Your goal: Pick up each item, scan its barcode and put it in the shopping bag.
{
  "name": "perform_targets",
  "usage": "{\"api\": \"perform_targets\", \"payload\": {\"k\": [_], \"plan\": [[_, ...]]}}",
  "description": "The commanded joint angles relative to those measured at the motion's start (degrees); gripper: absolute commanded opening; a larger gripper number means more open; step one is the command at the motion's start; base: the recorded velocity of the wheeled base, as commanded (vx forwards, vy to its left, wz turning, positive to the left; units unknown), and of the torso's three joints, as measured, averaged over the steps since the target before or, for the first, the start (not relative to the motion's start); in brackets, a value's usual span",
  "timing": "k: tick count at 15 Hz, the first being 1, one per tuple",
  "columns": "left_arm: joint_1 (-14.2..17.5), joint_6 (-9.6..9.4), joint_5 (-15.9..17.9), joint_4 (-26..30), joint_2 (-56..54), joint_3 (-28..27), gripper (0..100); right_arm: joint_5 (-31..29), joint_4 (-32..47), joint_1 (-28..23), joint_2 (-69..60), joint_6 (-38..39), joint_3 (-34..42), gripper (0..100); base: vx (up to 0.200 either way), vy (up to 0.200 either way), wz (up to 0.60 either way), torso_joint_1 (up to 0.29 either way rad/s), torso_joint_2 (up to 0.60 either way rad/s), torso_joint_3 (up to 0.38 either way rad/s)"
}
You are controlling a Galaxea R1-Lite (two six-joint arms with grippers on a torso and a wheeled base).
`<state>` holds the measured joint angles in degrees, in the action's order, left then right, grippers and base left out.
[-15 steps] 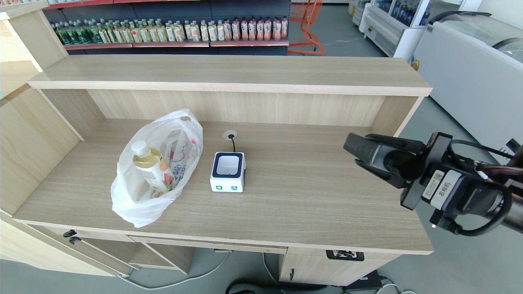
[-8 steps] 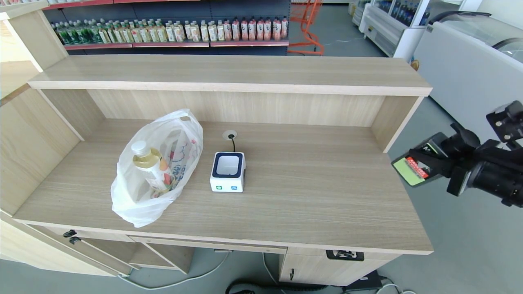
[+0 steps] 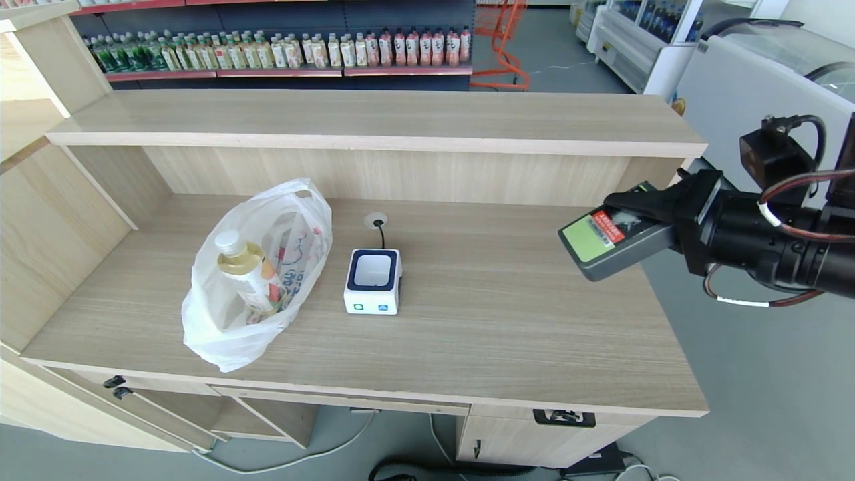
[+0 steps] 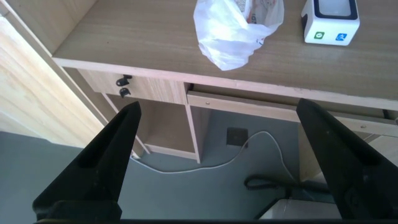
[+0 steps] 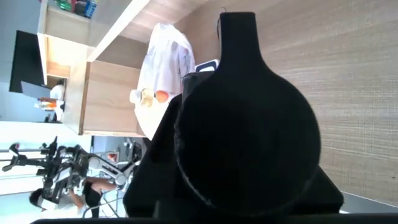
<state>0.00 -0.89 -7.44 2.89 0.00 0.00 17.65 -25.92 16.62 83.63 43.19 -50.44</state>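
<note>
The right gripper [image 3: 634, 217] is over the far right corner of the tabletop [image 3: 507, 321], w/ its fingers clamped on a dark flat box [image 3: 594, 242]. It holds the box by one end, so the other end, w/ a green and red label, sticks out free to the left, i.e. toward the scanner [image 3: 373, 280]. I think this grip is chosen so that the fingers cover as little of the box faces as possible. Where the barcode is, I cannot tell. The box is in the air, well apart from the scanner and not over it, so the scan is probably not yet done.

The scanner stands approx. in the middle of the tabletop, window up, w/ its cable going into a hole [image 3: 375, 219] just on its far side. Because the window looks up, an item must come over it w/ the barcode face down.

The shopping bag [image 3: 257, 274] sits just left of the scanner and its mouth looks open upward. A bottle [image 3: 242, 264] w/ a white cap and some other packs are already inside. This place beside the scanner keeps the way from scan to bag short.

The left gripper [image 4: 217, 112] is held on the near side of the tabletop, above its level, fingers wide apart and holding nothing. Probably it is parked there so the right arm has a free path.
</note>
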Motion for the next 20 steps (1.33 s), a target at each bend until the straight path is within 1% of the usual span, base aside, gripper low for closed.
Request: {"api": "perform_targets", "payload": {"k": [1, 11, 20], "plan": [[0.0, 0.01, 0.0, 0.0, 0.1, 0.0, 100, 0.0, 0.0, 1.0, 1.9, 0.1, -0.7, 0, 0.0, 0.0, 0.0, 0.0, 0.0, 0.0], [0.0, 0.01, 0.0, 0.0, 0.0, 0.0, 100, 0.2, 0.0, 1.4, 1.9, 0.1, -0.6, 0, 0.0, 0.0, 0.0, 0.0, 0.0, 0.0], [0.0, 0.01, 0.0, 0.0, 0.1, 0.0, 100, 0.2, 0.0, 1.5, 3.2, 0.0, -0.5, 0, 0.0, 0.2, 0.0, 0.005, 0.0, 0.003]]}}
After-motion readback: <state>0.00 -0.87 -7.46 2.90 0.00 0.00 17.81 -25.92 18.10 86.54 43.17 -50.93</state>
